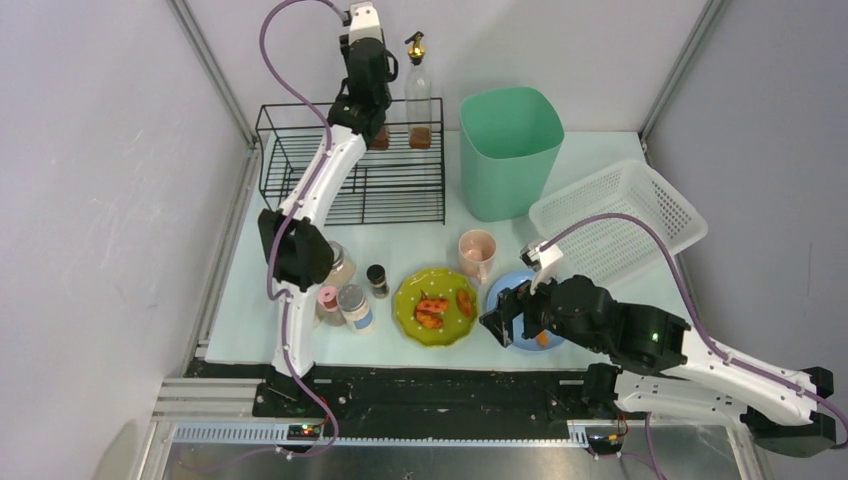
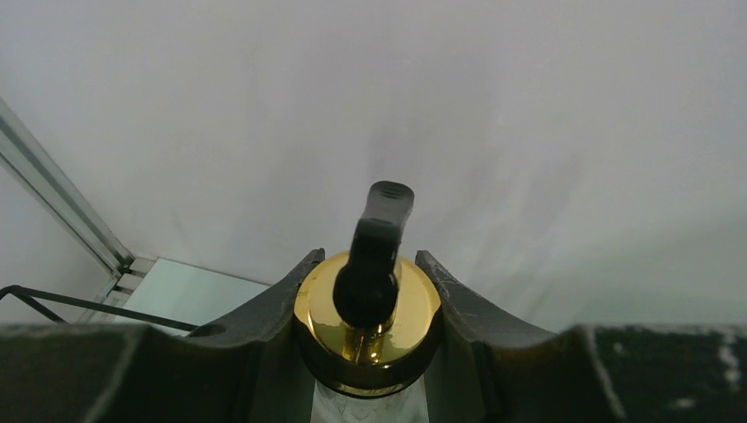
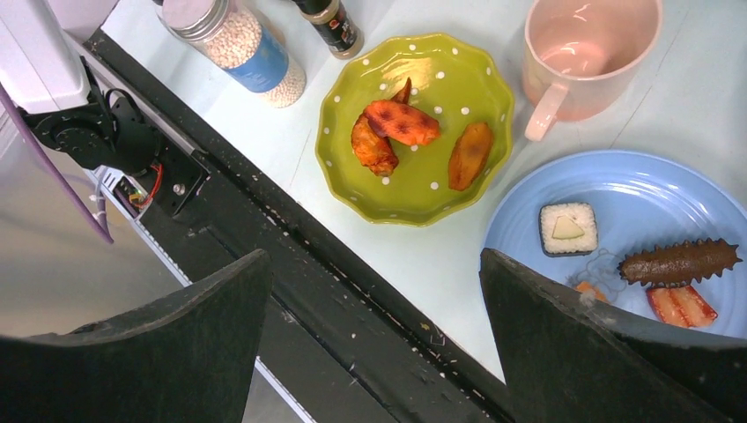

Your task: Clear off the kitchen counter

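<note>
1 rect. pale-mint kitchen counter (image 1: 410,245)

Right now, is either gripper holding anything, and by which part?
Left gripper grips a bottle by its gold cap, fingers either side. Right gripper is open, holding nothing.

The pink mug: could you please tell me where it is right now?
In the top view, the pink mug stands on the counter right of centre, just beyond the green dotted plate and the blue plate, in front of the mint-green bin.
</note>
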`<state>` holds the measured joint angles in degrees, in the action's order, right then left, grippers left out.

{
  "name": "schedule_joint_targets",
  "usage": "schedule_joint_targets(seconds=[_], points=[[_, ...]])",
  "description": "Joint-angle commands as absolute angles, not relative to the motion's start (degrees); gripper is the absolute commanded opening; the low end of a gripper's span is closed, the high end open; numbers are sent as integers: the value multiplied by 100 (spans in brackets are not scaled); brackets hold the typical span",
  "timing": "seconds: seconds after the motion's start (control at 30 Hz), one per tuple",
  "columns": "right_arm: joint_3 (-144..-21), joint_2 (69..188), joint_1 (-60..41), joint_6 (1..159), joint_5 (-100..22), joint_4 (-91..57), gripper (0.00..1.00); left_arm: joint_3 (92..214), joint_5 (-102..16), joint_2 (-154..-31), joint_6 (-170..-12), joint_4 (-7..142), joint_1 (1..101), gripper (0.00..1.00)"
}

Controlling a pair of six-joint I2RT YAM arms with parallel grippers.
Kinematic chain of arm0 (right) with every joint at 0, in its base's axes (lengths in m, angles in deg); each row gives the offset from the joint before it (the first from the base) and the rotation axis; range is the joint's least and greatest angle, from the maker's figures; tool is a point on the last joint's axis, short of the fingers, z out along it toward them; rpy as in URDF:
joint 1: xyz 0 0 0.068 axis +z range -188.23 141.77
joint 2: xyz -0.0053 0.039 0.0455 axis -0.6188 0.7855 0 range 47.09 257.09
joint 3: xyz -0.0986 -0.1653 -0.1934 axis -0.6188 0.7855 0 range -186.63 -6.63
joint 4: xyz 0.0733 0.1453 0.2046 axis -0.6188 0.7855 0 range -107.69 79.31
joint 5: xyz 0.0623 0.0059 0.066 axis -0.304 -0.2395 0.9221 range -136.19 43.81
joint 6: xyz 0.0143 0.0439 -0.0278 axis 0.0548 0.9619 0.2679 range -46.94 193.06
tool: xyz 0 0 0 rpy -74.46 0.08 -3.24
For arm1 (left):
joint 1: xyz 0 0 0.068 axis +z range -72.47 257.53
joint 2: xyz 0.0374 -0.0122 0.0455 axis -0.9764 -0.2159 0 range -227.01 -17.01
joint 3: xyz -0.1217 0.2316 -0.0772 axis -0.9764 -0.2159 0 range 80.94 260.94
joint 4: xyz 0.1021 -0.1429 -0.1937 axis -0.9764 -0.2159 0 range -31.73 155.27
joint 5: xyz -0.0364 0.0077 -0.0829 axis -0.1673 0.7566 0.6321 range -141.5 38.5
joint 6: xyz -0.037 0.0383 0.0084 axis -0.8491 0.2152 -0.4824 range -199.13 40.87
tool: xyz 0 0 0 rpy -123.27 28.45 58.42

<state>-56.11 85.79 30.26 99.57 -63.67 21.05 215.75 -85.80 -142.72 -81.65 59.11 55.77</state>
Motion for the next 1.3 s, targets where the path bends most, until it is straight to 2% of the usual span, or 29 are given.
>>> schedule_joint_targets(seconds=[0.0,0.5,0.53,0.57,0.67,0.73,0.8,0.93,1.27], points=[[-5585,8475,3033,10020,-6342,2052,92,21674,-8695,-14212,-8158,6309,5483,0],[-5583,8362,3098,10023,-6381,2124,91,21315,-8830,-14124,-8160,6298,5336,2],[-5585,8359,3100,10014,-6385,2109,91,21237,-8840,-14062,-8181,6298,5331,5],[-5585,8353,3100,10000,-6389,2099,91,21191,-8859,-14025,-8188,6309,5335,17],[-5585,8330,3098,10009,-6379,2057,91,20888,-8872,-13801,-8197,6337,5329,33],[-5585,8306,3110,10042,-6367,2054,91,20688,-8873,-13663,-8170,6419,5330,49],[-5585,8315,3123,10054,-6383,2065,91,20556,-8850,-13543,-8136,6443,5323,57],[-5585,8366,3129,10045,-6524,2158,92,20403,-8818,-13320,-8048,6451,5329,68],[-5584,8270,3146,10146,-6694,2345,92,19433,-8735,-12003,-8585,6313,5257,86]])
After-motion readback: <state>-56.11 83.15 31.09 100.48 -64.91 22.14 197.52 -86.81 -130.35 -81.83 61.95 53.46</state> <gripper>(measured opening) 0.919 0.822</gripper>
